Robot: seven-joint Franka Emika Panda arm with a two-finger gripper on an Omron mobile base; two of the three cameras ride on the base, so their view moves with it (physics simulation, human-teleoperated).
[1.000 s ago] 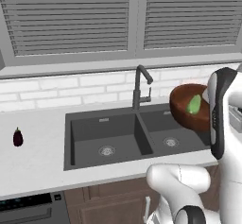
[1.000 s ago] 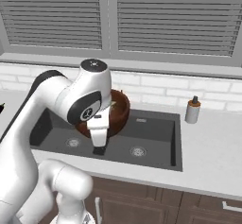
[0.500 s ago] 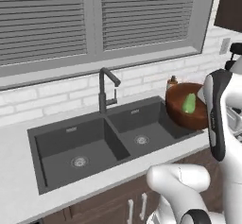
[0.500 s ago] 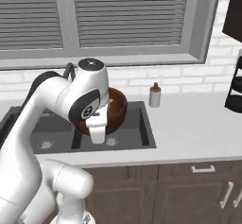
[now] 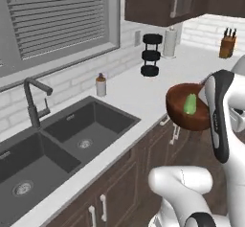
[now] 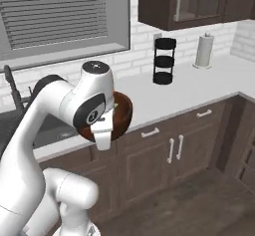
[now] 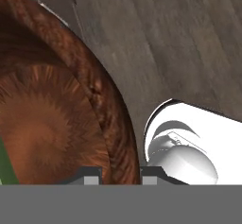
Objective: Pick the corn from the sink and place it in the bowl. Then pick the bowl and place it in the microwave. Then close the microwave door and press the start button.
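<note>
black tiered rack [image 5: 151, 55] on counter | paper towel roll [image 5: 169, 42] beside | knife block [image 5: 227, 46] far corner

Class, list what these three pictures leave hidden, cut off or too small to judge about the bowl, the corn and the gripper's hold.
- Corn: left base view shows its green husk; kernels too small.
- Bowl: right base view, the arm covers its left half and contents.
- Gripper: hand view, fingertips straddle the bowl rim, but the bottom edge cuts them off.
- Sink: left base view, left basin cut by the edge.

You see the white counter [image 5: 139, 94] carrying a small bottle [image 5: 100, 85] beside the sink [image 5: 57, 140], a black tiered rack [image 5: 151, 55], a paper-towel roll [image 5: 169, 42] and a knife block [image 5: 227, 47].
</note>
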